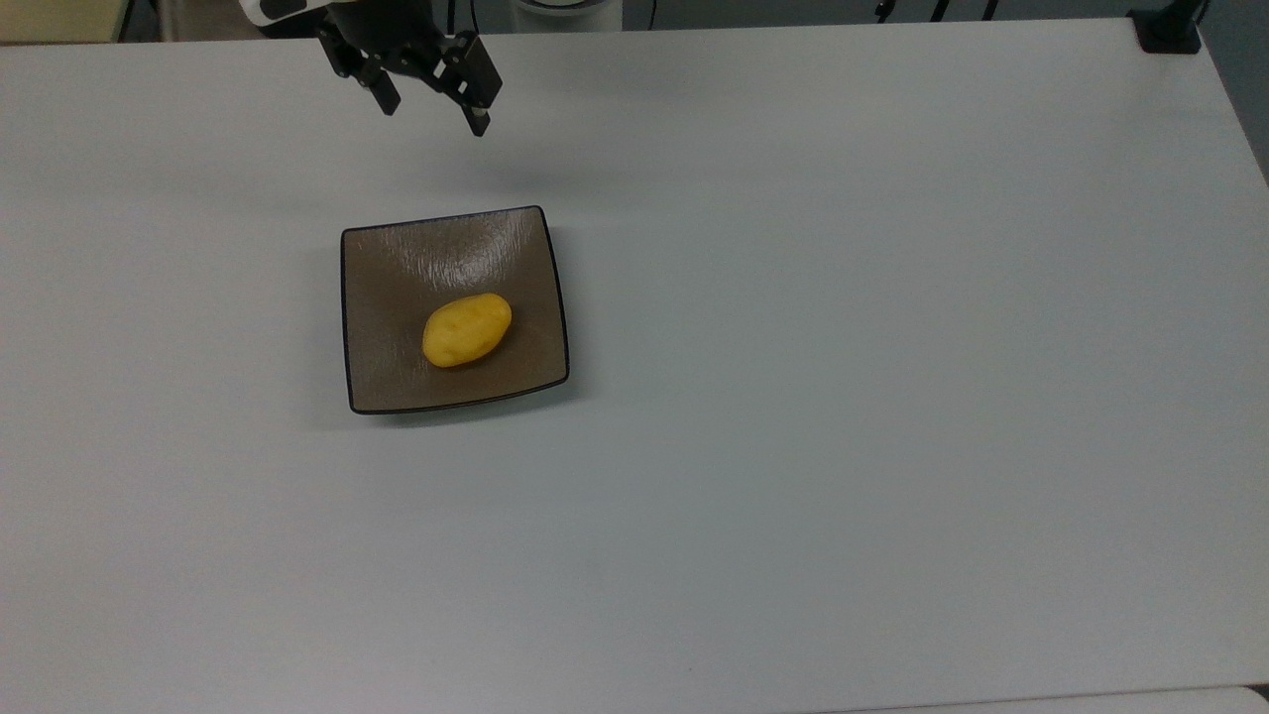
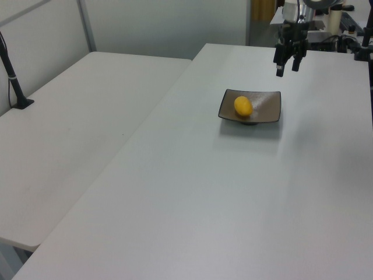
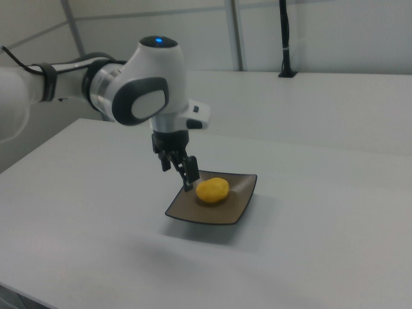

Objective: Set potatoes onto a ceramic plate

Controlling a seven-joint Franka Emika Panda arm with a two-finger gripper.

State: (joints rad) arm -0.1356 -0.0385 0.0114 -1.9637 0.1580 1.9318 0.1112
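At centre-left of the top view we see the potato (image 1: 467,330) lying on the ceramic plate (image 1: 397,268), so placing looks done. Its long axis runs lower-left to upper-right. The gripper (image 1: 433,103) hangs at the upper left, fingers apart, empty, above the surface (image 1: 843,397).

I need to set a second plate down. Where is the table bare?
Nearly everywhere: the table is bare from the ceramic plate toward the top view's right and bottom edges. Busy spots: the plate holding the potato, and under the open end effector.
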